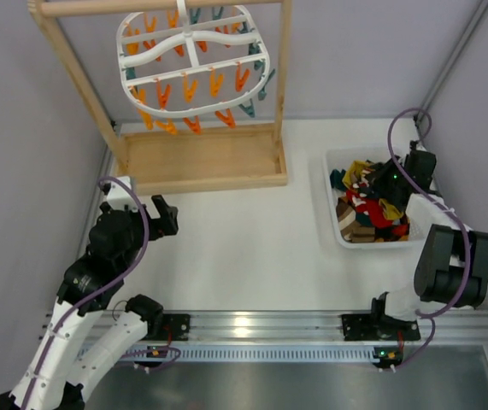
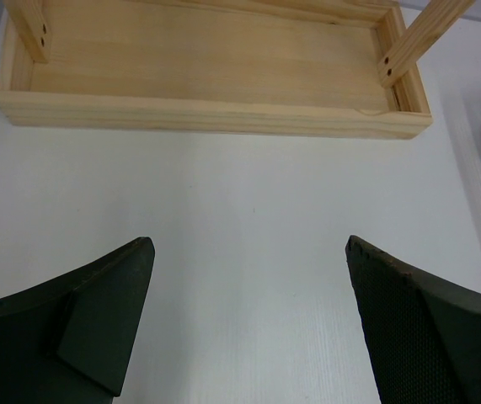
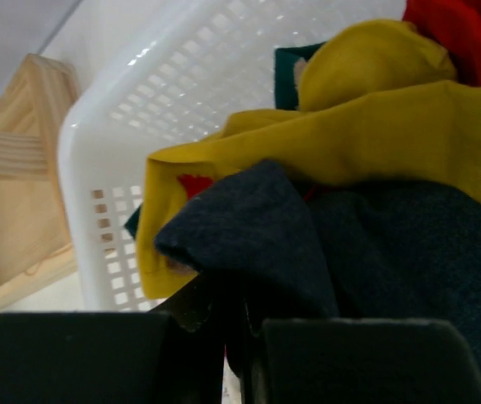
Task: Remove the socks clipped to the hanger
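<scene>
Right gripper pinches soft navy sock over mustard sock in perforated basket; left gripper wide above smooth table near wooden frame.

The socks lie heaped in the white basket.

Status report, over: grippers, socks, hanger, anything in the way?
Left gripper open, empty, over table. Right gripper shut on navy sock over basket. Hanger bare, clips only. Nothing blocking.
</scene>
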`<state>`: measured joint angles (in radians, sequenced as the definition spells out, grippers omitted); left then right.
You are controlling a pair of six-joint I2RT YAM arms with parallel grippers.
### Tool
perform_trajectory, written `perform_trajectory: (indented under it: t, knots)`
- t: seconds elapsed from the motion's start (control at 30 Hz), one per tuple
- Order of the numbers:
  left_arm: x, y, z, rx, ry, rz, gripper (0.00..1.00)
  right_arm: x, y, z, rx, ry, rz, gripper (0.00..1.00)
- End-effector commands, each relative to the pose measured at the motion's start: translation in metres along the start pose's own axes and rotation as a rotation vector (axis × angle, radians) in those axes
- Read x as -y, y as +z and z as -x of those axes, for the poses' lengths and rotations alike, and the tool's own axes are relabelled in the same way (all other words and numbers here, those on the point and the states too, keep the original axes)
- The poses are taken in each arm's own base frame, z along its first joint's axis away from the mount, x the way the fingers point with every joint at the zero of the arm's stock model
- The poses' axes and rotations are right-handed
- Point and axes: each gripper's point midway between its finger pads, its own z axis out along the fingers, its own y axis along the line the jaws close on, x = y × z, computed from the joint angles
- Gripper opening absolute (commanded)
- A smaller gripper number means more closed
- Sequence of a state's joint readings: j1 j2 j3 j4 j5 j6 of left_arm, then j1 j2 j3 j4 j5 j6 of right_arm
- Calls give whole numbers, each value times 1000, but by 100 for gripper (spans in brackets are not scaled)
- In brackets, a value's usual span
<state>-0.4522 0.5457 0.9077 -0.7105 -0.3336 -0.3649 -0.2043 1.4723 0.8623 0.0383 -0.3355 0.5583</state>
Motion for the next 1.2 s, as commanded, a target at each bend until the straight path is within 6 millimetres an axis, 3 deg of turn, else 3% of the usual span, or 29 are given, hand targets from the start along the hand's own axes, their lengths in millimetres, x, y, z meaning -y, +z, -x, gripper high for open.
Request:
perform_trajectory:
  t: [0.0,0.13,0.23,0.37,0.4,0.57,0.73,1.0,1.07,1.17]
  knots:
    - [-6,-3,6,43,-18,27,99,16,10,16,74,-24,-50,3]
    - [-8,-4,8,53,-23,34,99,50,24,-3,38,3,-161,7]
    - [-10,-5,9,58,-23,42,99,61,30,-16,14,27,-182,12]
    - [-18,-9,14,92,-37,80,99,60,33,-23,8,53,-161,26]
    - [-20,-10,16,99,-40,91,99,57,30,-20,18,57,-152,35]
    - [-24,-7,17,99,-51,115,99,19,-2,16,123,24,-82,54]
    - [-28,-7,18,101,-62,129,99,-7,-35,40,184,-33,-47,73]
    - [-42,-6,20,110,-83,192,99,-3,-85,24,160,-196,-139,90]
    - [-43,-4,19,103,-89,192,99,-15,-108,27,216,-258,-137,99]
    - [-36,3,15,71,-77,149,99,-40,-145,25,272,-372,-86,100]
